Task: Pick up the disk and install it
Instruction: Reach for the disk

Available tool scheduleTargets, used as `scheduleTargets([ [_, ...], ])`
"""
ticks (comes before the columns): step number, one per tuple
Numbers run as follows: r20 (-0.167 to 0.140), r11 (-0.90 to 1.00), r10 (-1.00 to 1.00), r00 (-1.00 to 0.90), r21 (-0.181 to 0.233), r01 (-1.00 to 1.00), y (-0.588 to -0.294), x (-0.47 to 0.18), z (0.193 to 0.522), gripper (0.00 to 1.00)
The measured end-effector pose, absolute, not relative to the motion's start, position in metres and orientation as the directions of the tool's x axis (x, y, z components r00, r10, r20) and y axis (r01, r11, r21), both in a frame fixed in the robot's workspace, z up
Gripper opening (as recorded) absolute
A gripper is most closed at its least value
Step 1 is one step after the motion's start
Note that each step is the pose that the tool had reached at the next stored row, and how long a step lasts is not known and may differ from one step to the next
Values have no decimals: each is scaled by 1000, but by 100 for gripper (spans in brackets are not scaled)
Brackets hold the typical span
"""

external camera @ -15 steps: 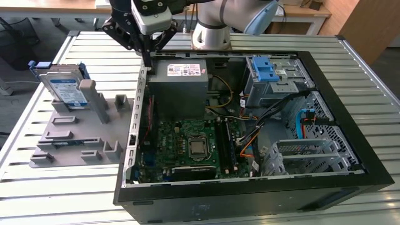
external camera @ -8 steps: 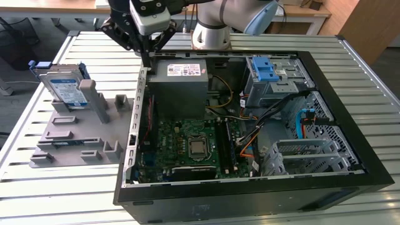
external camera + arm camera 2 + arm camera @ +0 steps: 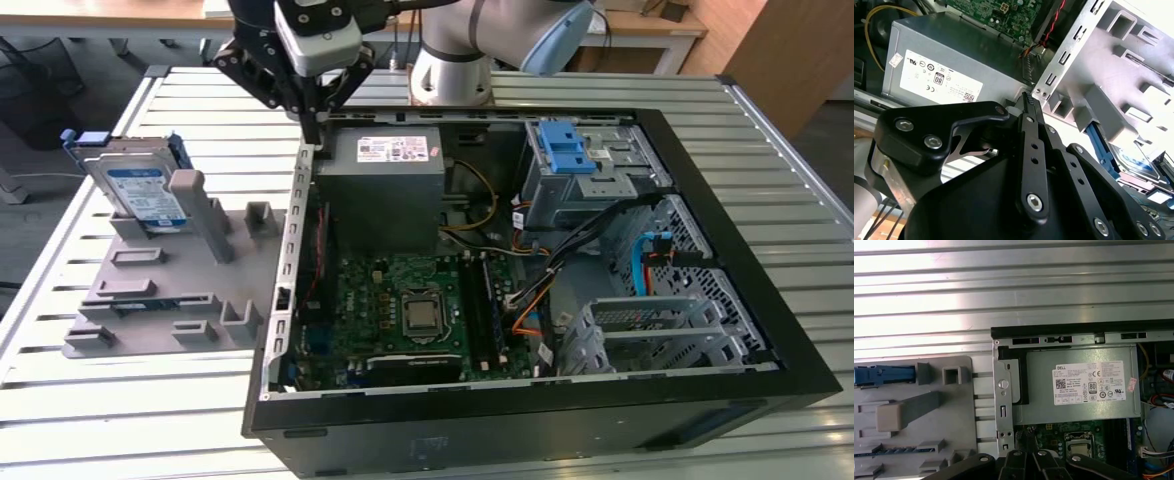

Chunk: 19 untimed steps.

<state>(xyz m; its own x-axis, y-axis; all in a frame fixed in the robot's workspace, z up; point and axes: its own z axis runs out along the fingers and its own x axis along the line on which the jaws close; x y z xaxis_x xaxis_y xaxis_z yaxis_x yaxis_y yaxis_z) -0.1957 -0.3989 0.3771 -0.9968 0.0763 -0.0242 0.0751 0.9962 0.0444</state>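
The disk (image 3: pixel 140 188) is a silver drive with a white-and-blue label, framed by a blue plastic carrier. It stands on edge in a slot at the far end of a grey fixture (image 3: pixel 160 290), on the exterior view's left. Its labelled face is turned toward the exterior camera and it leans back slightly; the long axis seems to run upward, though this is hard to tell. In the second wrist view the disk (image 3: pixel 1136 165) shows partly behind the fixture's ribs. The fixture lies on a slatted metal table (image 3: pixel 80 400), with bare slats to the exterior view's left and in front of it. Its other side lies just beside the wall of the open computer case (image 3: pixel 534 425). The gripper (image 3: pixel 311 125) hangs over that wall near the corner of the grey power supply (image 3: pixel 387 190), well apart from the disk. In the second wrist view the gripper (image 3: pixel 1027 100) has its fingers pressed together with nothing between them.
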Motion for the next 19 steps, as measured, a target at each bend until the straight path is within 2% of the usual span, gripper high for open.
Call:
scheduleTargets([
  [19, -24, 996, 76, -997, 44, 75, -399, -199, 375, 11],
])
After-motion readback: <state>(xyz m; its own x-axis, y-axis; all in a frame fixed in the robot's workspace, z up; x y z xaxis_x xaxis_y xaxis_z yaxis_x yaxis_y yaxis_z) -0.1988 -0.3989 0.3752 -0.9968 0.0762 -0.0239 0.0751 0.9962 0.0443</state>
